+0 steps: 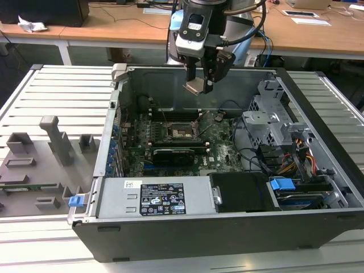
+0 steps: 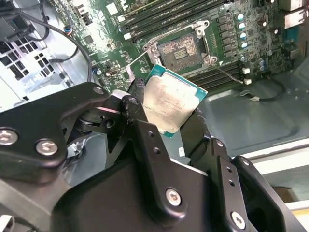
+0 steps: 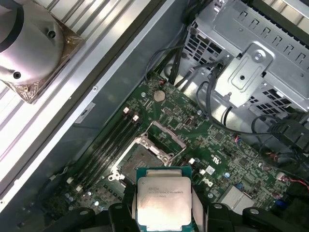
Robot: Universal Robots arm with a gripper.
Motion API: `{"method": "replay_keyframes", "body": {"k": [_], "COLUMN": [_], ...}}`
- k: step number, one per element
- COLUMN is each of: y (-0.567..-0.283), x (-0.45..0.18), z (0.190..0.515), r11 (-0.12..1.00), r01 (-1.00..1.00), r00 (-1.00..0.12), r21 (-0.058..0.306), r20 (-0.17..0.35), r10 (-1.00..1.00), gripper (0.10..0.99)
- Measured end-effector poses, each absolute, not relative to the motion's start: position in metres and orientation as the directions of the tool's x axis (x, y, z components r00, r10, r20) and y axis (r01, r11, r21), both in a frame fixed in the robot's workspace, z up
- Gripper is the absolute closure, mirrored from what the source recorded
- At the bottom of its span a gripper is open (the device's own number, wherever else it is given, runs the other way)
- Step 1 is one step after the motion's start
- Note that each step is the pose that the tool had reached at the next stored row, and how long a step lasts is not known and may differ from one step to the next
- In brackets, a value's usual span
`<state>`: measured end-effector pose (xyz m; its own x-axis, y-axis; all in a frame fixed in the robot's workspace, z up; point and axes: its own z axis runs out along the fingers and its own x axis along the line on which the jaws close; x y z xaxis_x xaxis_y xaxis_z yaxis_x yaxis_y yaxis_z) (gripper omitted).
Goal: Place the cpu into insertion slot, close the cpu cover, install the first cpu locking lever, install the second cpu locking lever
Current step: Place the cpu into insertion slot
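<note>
Exterior view: pincer [image 1: 200, 84] hangs above the open computer case [image 1: 227, 239], over its far half, clenched on the cpu [image 1: 192, 87] by two opposite edges; chip held clear in the air, tilted, touching nothing else. Case sits on a slatted table [image 1: 57, 91]. Insertion slot [image 1: 181, 132] lies below on the motherboard [image 1: 222, 151], slightly nearer than the chip, and is bare. Second wrist view: silvery top of the cpu [image 2: 170, 104] faces the camera, with the slot [image 2: 177, 50] beyond it, pale contact field exposed. Judgement: first step in hand, chip carried but not yet seated; cover and both levers not yet done. Seating calls for the chip levelled, squared to the socket rim and centred over it. First wrist view: cpu [image 3: 163, 200] near the slot [image 3: 142, 162]; a raised metal frame at the slot's far edge is probably the cpu cover [image 3: 168, 134], swung open, not certain. A thin wire lever [image 2: 227, 71] sticks out from a socket corner; the other is hard to pick out. Hidden: chip underside and any alignment mark; chip's height above the socket unclear.
</note>
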<state>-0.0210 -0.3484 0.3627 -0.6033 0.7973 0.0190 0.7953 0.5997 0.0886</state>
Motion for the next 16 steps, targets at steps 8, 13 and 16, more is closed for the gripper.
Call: {"method": "replay_keyframes", "body": {"k": [8,13,16], "y": [-0.3484,-0.3484,-0.3484], "x": [-0.021,-0.021,-0.021], "z": [0.3624,0.3622,0.3621], "r11": [0.54,0.498,0.477], "r01": [0.837,0.863,0.874], "r00": [-0.544,-0.501,-0.48], "r21": [0.089,0.089,0.089], "r20": [0.019,0.019,0.019], "r10": [0.839,0.865,0.877], "gripper": [0.545,0.545,0.545]}}
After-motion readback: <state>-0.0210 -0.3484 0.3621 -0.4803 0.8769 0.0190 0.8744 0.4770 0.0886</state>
